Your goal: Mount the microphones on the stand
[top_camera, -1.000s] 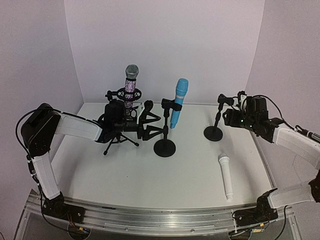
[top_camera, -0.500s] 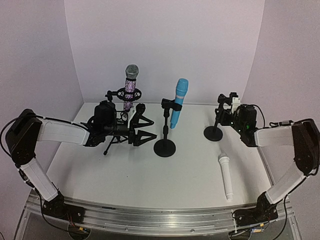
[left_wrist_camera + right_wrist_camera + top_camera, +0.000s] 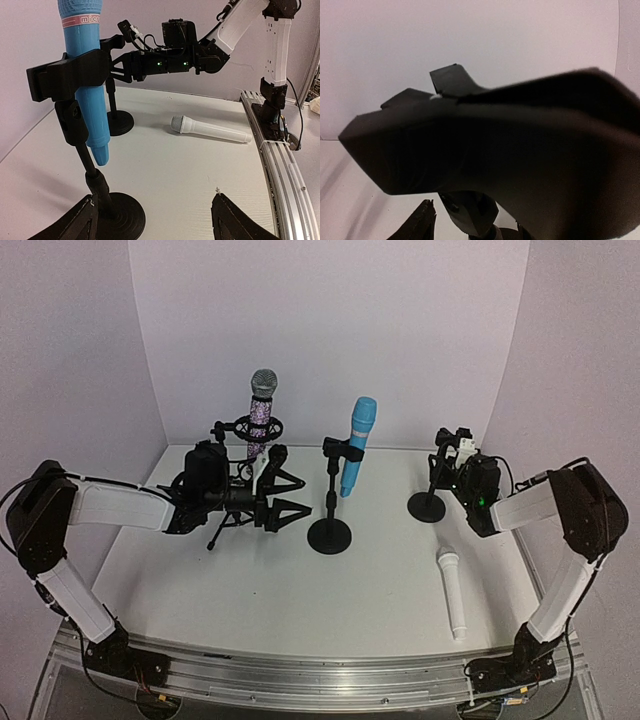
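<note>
- Glitter purple-silver microphone: upright in ring mount on tripod stand, silver mesh head up, rear left.
- Light blue microphone: held in clip of centre stand, slightly tilted, head up.
- White microphone: flat on table, front right, head toward right stand.
- Left gripper: fingers spread wide, grasping nothing, between tripod stand and centre stand.
- Right gripper: at right stand clip; partly open; whether it is closing cannot be told, wrist view partly blocked.
- Table white, matte.
- Walls pale lilac.
- Aluminium rail along near edge.

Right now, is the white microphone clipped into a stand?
No, the white microphone lies flat on the table.
</note>
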Motion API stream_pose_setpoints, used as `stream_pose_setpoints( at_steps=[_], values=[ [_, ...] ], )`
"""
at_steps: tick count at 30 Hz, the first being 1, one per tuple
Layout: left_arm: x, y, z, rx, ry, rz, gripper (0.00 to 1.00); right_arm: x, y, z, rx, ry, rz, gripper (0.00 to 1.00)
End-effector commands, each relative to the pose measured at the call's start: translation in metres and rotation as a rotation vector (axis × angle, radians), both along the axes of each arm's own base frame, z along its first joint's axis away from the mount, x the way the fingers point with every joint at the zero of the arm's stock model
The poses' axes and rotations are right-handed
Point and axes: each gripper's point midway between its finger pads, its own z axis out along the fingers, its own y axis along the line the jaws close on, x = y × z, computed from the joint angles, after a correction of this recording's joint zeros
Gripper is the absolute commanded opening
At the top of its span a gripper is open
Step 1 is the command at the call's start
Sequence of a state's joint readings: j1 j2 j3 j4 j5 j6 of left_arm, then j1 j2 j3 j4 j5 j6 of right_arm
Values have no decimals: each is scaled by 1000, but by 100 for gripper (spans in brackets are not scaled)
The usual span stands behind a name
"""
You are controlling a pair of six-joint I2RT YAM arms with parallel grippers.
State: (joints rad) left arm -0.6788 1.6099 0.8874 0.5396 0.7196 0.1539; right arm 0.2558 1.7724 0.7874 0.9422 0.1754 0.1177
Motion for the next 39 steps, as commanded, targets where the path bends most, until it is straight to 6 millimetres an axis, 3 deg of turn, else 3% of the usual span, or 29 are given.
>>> stream_pose_setpoints(
  at_steps=[1, 8, 17, 22, 25, 29, 39],
  values=[
    [-3, 8, 23, -43, -14, 21, 78, 11, 0, 20, 27, -81, -11, 49],
    [-3, 12, 26, -53, -12, 43, 78, 17, 2, 18, 6, -90, -9, 28],
    [-2, 15, 26, -46, -29, 63, 78, 20, 2, 11, -24, -80, -7, 9],
    [-3, 15, 28, -48, -35, 64, 78, 8, 8, 31, -38, -119, 38, 0],
    [-3, 16, 31, -53, -43, 66, 78, -12, 17, 57, -49, -155, 47, 0],
    [-6, 18, 35, -66, -51, 65, 78, -52, 50, 78, -111, -163, 67, 0],
    [-23, 29, 45, -101, -57, 48, 78, -153, 85, 106, -152, -146, 32, 0]
  ],
)
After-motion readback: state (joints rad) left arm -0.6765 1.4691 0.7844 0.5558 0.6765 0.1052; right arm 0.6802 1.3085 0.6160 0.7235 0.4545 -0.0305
